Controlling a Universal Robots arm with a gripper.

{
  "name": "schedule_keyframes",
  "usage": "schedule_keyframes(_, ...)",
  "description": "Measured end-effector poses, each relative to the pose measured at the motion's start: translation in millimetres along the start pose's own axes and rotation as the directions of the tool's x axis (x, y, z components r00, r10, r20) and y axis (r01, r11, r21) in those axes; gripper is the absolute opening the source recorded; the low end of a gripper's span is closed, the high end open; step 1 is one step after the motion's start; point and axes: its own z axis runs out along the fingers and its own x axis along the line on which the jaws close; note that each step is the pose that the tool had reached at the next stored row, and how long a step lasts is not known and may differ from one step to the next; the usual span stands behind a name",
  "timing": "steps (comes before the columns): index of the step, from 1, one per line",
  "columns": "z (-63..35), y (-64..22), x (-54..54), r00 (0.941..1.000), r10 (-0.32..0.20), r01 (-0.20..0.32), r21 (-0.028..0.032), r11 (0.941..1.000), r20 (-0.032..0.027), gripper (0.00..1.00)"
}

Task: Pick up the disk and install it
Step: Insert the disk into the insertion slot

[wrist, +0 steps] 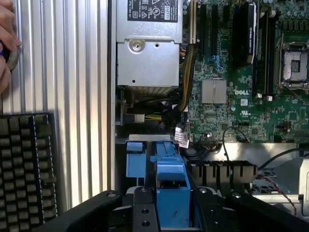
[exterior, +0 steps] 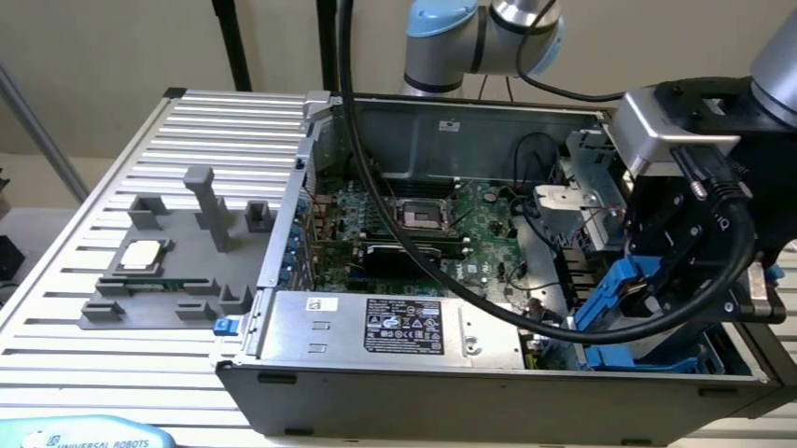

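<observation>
The disk (exterior: 608, 301) shows as a bright blue bracket, held on edge inside the open computer case (exterior: 498, 383), at the front corner on the exterior view's right. My gripper (exterior: 641, 297) reaches down into that corner from above, its black fingers on either side of the bracket. In the wrist view the blue bracket of the disk (wrist: 170, 191) sits between my two black fingers (wrist: 141, 210), with the gripper (wrist: 170, 215) shut on it. The disk's metal body shows in part below the bracket and fingers.
A silver power supply (exterior: 386, 327) with a black label lies along the case front, beside the motherboard (exterior: 424, 224). Blue bay parts (exterior: 648, 359) sit under the disk. A grey fixture with a small chip (exterior: 141, 256) stands on the slatted table. A hand (wrist: 7, 43) and a black grid (wrist: 26, 169) lie outside the case.
</observation>
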Motion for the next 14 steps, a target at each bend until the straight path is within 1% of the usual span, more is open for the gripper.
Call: schedule_keyframes(14, 21.7, -0.6, 1.2, 1.0000, -0.005, 0.005, -0.0008, 1.0000, 0.0016, 0.33)
